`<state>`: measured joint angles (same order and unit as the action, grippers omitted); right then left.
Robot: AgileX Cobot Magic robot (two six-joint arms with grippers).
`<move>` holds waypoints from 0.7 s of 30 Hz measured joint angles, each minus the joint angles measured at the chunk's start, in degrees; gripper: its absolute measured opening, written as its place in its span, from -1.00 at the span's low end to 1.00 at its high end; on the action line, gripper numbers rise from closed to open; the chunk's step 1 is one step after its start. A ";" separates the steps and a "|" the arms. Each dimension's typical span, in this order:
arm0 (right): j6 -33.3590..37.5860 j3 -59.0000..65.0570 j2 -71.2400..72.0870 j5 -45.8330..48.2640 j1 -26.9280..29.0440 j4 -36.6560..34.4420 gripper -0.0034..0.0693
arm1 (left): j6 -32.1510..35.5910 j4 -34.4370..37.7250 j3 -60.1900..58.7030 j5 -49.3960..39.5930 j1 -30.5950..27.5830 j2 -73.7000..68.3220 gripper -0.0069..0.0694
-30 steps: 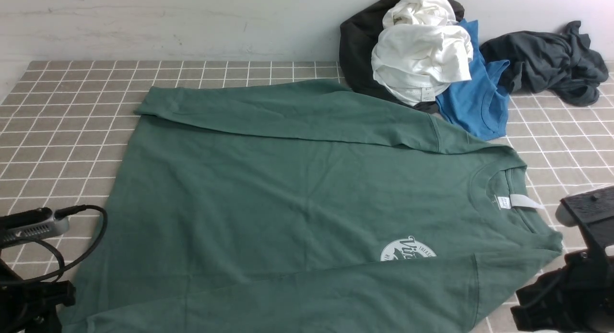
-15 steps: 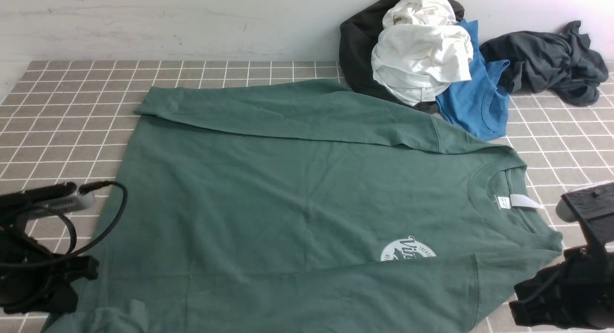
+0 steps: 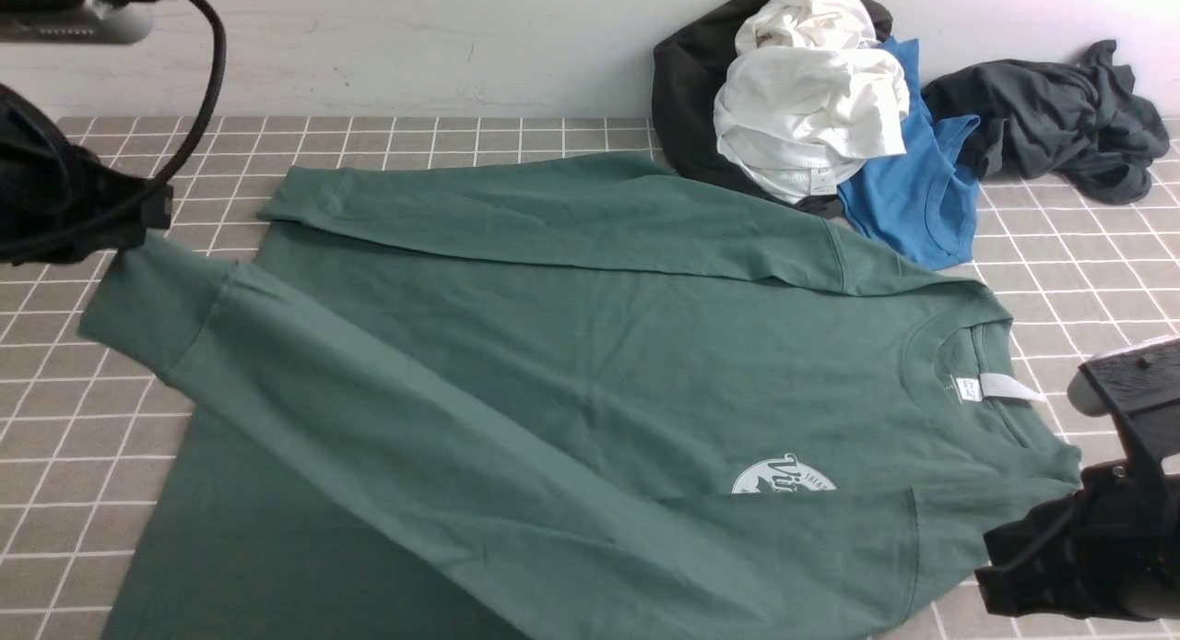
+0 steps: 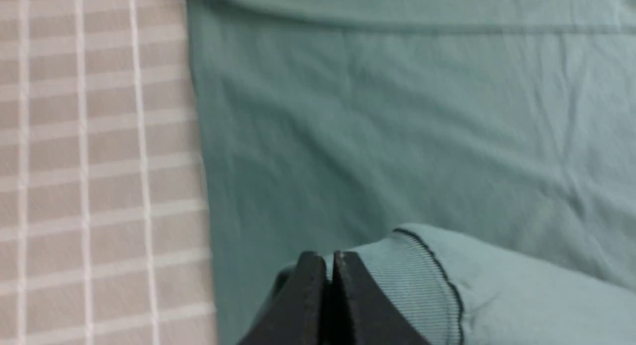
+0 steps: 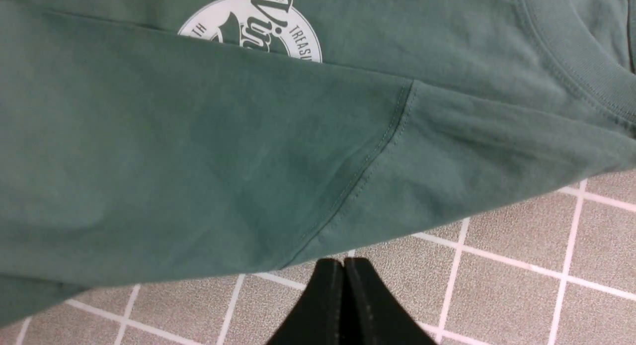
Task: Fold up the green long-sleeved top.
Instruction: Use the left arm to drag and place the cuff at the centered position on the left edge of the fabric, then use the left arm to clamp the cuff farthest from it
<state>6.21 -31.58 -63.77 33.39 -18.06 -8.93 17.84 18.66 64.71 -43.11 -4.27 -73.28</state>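
The green long-sleeved top (image 3: 599, 345) lies spread on the tiled table, collar with white neck label (image 3: 1009, 388) to the right, white chest logo (image 3: 784, 479) partly covered by the near sleeve. The far sleeve (image 3: 553, 216) is folded across the body. My left gripper (image 4: 329, 258) is shut on the ribbed cuff (image 4: 412, 280) of the near sleeve (image 3: 369, 409) and holds it raised at the left. My right gripper (image 5: 344, 263) is shut and empty, over bare tiles just off the shoulder seam (image 5: 367, 156).
A pile of clothes sits at the back right against the wall: a white garment (image 3: 811, 105), a bright blue T-shirt (image 3: 922, 188), a black garment (image 3: 687, 96) and a dark grey garment (image 3: 1060, 114). Bare tiles (image 3: 92, 419) show left of the top.
My left gripper has risen and moved away from me, lifting the near sleeve by its cuff off the front edge and drawing it diagonally across the body. The right arm has barely moved.
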 joint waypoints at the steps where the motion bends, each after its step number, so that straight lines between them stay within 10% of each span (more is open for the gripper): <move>1: 0.00 0.00 0.00 -0.05 0.00 -0.22 -0.93 | 0.66 -0.10 0.61 2.06 0.00 -2.83 -0.84; 10: 0.00 0.00 0.00 -0.40 0.00 -1.84 -0.93 | -2.31 -2.02 6.03 7.91 -1.85 -27.12 -0.55; 16: 1.24 0.00 0.00 -1.72 0.00 -2.08 -0.93 | -7.38 -2.48 24.73 1.05 -3.72 -39.92 0.06; 21: 1.50 0.00 -0.01 -2.39 0.00 -1.76 -0.93 | -7.84 -1.88 37.86 -11.26 -2.75 -48.83 0.18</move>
<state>7.71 -31.58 -63.78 30.99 -18.06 -10.69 10.00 16.79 102.57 -54.37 -7.02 -122.11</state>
